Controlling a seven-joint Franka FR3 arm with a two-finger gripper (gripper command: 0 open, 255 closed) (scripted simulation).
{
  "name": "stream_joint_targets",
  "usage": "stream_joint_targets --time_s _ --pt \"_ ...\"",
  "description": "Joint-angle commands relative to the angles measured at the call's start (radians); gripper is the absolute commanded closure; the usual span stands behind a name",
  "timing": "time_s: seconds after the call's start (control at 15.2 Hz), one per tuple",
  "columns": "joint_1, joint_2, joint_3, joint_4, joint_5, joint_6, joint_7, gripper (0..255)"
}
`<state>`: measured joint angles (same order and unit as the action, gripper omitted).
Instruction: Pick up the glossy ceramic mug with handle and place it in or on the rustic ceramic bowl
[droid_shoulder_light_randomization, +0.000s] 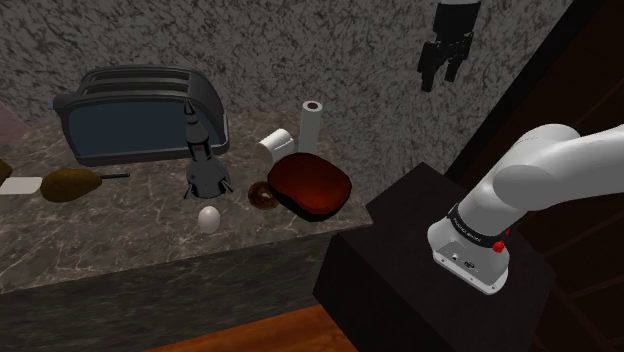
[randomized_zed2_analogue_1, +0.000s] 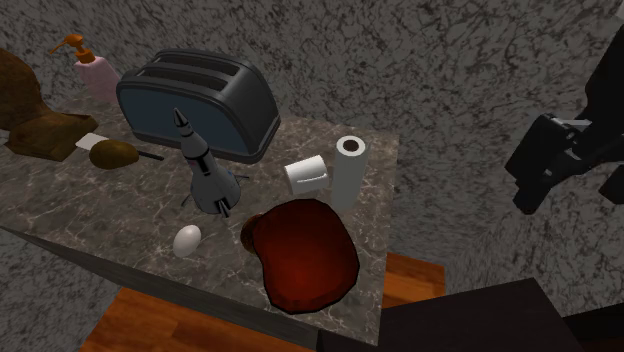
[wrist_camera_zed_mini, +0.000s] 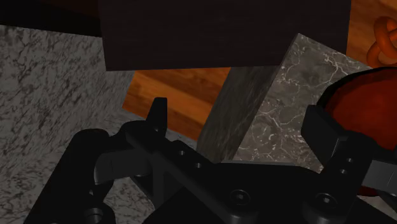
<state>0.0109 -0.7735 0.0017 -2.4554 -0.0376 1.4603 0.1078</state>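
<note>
Now the hand (droid_shoulder_light_randomization: 440, 78) hangs high past the bench's end, fingers wide and empty, presumably ready for the reach; the white mug (droid_shoulder_light_randomization: 277, 145) lies tipped on the bench (droid_shoulder_light_randomization: 100, 245), just behind the dark red bowl (droid_shoulder_light_randomization: 310, 185); a short carry, I'd judge.

Dark marbled counter (droid_shoulder_light_randomization: 120, 235), well below the gripper (droid_shoulder_light_randomization: 440, 80). Nearest the gripper, at the counter's end: red-brown bowl (droid_shoulder_light_randomization: 310, 185), with white mug (droid_shoulder_light_randomization: 275, 143) on its side and upright paper roll (droid_shoulder_light_randomization: 312, 125) near it. Just beside the bowl, away from the gripper: brown ring-shaped pastry (droid_shoulder_light_randomization: 263, 195). Farther off: egg (droid_shoulder_light_randomization: 208, 219), upright rocket model (droid_shoulder_light_randomization: 203, 160), dark toaster (droid_shoulder_light_randomization: 145, 115). Farthest from the gripper: brown lump (droid_shoulder_light_randomization: 70, 184), white card (droid_shoulder_light_randomization: 20, 185).
</note>
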Motion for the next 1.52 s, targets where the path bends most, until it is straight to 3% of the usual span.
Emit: stream_joint_targets --time_s 0.0,0.53,0.99,1.25,1.45 --pt "0.000 0.000 0.000 0.000 0.000 0.000 0.000 0" --pt "-0.010 -0.086 0.172 -0.245 0.196 0.333 0.363 0" --pt "-0.019 0.016 0.379 -0.349 0.348 0.706 0.680 0" --pt "-0.070 0.153 0.524 -0.347 0.388 0.940 0.873 0" --pt "-0.159 0.276 0.654 -0.318 0.367 1.108 1.041 0"
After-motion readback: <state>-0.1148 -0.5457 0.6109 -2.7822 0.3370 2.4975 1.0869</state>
